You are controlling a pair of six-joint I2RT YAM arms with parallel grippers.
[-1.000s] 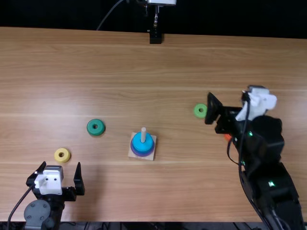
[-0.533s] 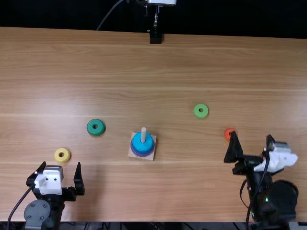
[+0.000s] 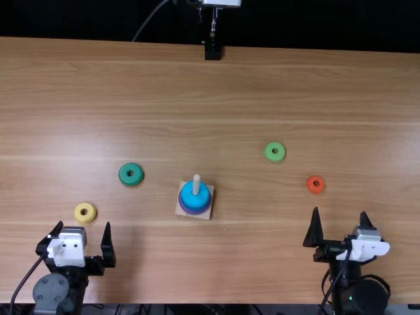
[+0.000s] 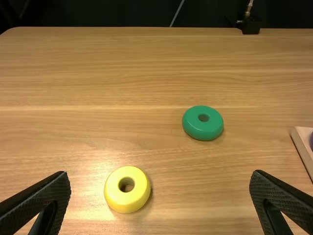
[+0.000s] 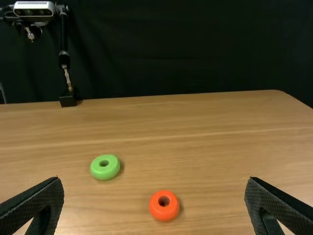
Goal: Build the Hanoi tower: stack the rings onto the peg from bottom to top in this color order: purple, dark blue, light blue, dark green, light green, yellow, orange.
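Note:
In the top view my left gripper [image 3: 84, 237] stands open just below the yellow ring [image 3: 85, 212], and my right gripper [image 3: 341, 226] stands open below the orange ring [image 3: 315, 184]. The peg [image 3: 196, 184] rises from its square base [image 3: 209, 213], with a light blue ring [image 3: 190, 199] over a purple ring [image 3: 185, 209]; any ring between them is hard to tell. A dark green ring [image 3: 131, 174] lies left of it, a light green ring [image 3: 275, 151] to its right. The wrist views show my left gripper [image 4: 159, 183] and right gripper [image 5: 154, 186] with nothing between their fingers.
A black stand [image 3: 212, 50] is at the wooden table's far edge [image 3: 118, 44], beyond the peg. The loose rings lie flat and well apart, on both sides of the base.
My right gripper has moved back toward the near edge, away from the light green ring, uncovering the orange ring. The left arm and the rings have stayed put.

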